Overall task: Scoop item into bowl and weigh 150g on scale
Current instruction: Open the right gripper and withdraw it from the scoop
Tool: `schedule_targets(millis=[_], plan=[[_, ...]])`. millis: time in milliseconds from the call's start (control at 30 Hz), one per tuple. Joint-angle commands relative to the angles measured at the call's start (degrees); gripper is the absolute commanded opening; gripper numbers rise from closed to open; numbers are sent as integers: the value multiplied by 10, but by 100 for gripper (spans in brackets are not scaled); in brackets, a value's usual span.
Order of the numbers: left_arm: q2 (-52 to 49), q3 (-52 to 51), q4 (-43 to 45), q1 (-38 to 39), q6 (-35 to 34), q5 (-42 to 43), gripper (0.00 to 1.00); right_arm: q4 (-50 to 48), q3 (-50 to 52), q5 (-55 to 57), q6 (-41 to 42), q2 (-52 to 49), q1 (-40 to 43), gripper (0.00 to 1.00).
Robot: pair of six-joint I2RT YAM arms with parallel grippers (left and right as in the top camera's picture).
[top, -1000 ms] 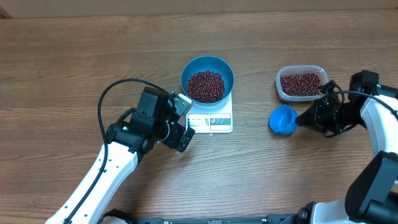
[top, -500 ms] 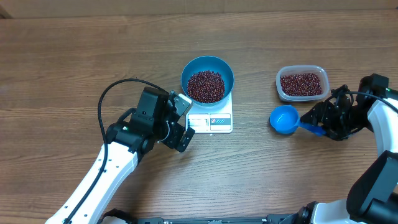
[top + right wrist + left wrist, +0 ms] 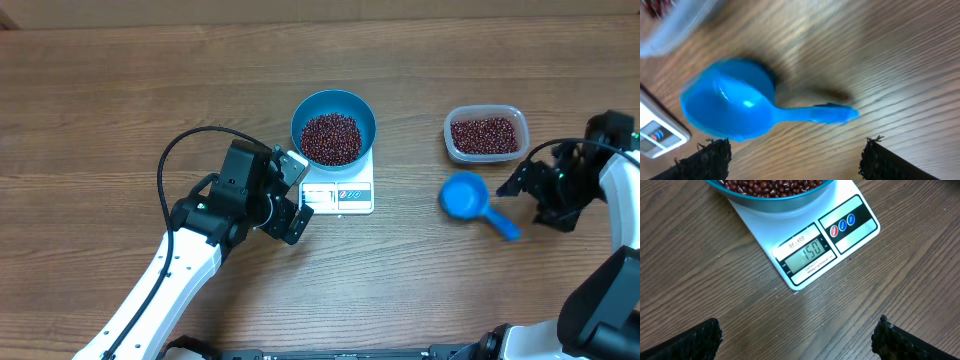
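My left gripper (image 3: 800, 342) hangs open. My right gripper (image 3: 800, 160) is open too, with the small blue plastic scoop (image 3: 730, 112) lying loose nearby. Beyond, the flat white square scale (image 3: 805, 255) reads 150 under the glossy blue bowl (image 3: 296, 125) of red-brown beans (image 3: 331, 138), so the weighing looks finished.

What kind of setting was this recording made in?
Probably a robot test bench staged as a kitchen weighing station: a wood-grain table, a white scale carrying a blue bowl of beans, and a blue scoop lying nearby.
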State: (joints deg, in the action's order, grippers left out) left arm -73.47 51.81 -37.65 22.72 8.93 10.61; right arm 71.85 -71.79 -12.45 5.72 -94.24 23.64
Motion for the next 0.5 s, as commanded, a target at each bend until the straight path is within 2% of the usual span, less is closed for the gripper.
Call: schedule_targets(millis=[0,300,467], plan=[[0,14,2,-2,-8,-3,100,5,-40,36,30,11,3,86],[0,14,2,-2,-8,-3,100,42,-123,33,28,24,-10,86],[0,14,2,-2,-8,-3,100,76,-189,18,9,60,-55,85]])
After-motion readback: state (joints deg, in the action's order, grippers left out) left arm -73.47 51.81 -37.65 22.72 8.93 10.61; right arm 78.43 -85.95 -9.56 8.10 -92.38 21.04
